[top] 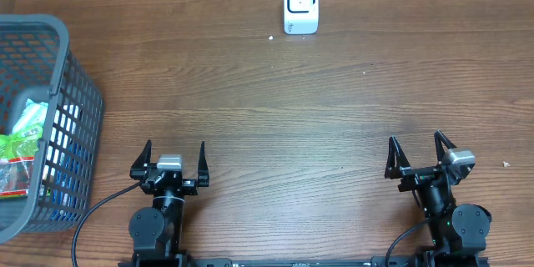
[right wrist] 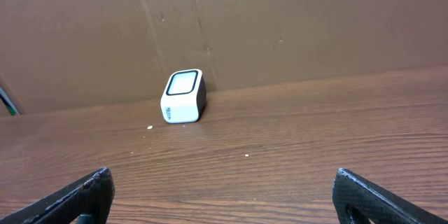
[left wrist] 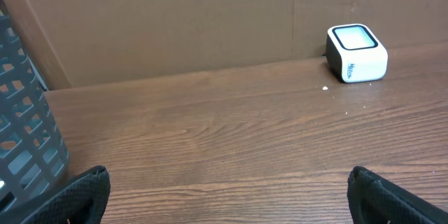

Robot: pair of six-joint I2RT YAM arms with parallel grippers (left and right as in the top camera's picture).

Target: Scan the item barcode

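Observation:
A small white barcode scanner (top: 300, 5) with a dark-framed window stands at the far middle of the wooden table; it shows too in the left wrist view, scanner (left wrist: 356, 53), and the right wrist view, scanner (right wrist: 183, 96). Packaged items (top: 18, 146), green and red among them, lie in the grey basket (top: 79, 113) at the left. My left gripper (top: 174, 152) stands open at the near edge, nothing between its fingers. My right gripper (top: 416, 148) is open at the near right, likewise with nothing in it. Only bare wood shows between the jaws: left gripper (left wrist: 227, 175), right gripper (right wrist: 224, 178).
A brown cardboard wall (left wrist: 175, 21) runs along the table's far edge behind the scanner. The basket's slatted side (left wrist: 24, 133) shows at the left of the left wrist view. Bare wood lies between the grippers and the scanner.

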